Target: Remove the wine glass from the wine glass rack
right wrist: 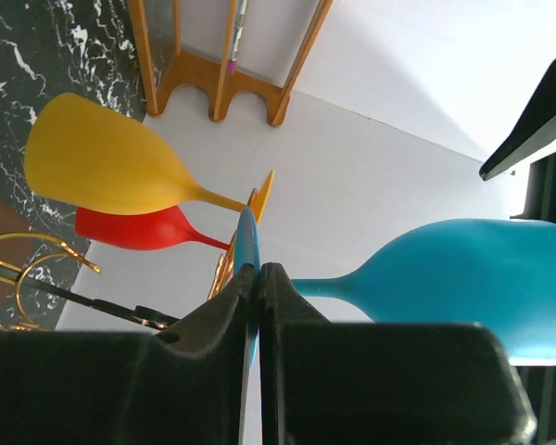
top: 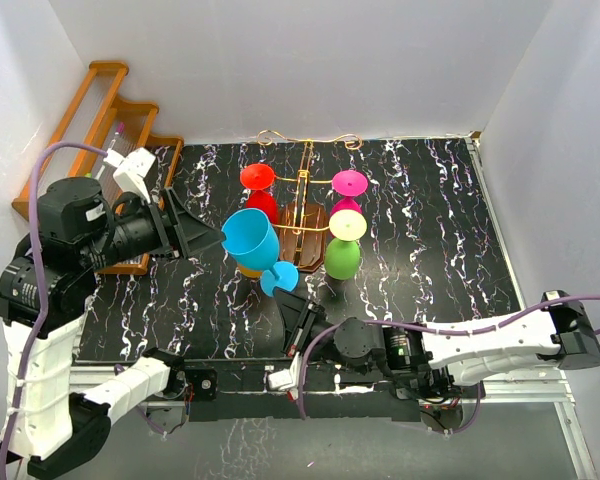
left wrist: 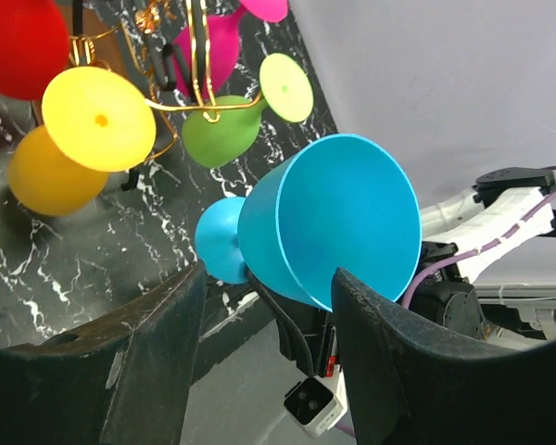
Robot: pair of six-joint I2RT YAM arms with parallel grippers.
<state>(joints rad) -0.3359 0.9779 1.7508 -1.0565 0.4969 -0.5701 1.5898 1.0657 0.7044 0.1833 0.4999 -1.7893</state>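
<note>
The wine glass rack [top: 302, 222] stands mid-table, a dark brown oval base with gold wire arms [left wrist: 202, 88]. A blue wine glass [top: 251, 241] is held off the rack, roughly upright above the table at the rack's near left. My right gripper [top: 288, 305] is shut on the glass's foot, seen edge-on between the jaws in the right wrist view [right wrist: 249, 248], with the bowl [right wrist: 463, 278] to the right. My left gripper [top: 208, 236] is open, its fingers [left wrist: 389, 362] at the rim of the blue bowl [left wrist: 338, 218], not closed on it.
Red [top: 260, 192], magenta [top: 349, 186], green [top: 343, 250] and yellow [left wrist: 69, 153] glasses hang on the rack. An orange-brown stepped shelf [top: 100, 110] with pens stands at the far left. White walls enclose the back and both sides.
</note>
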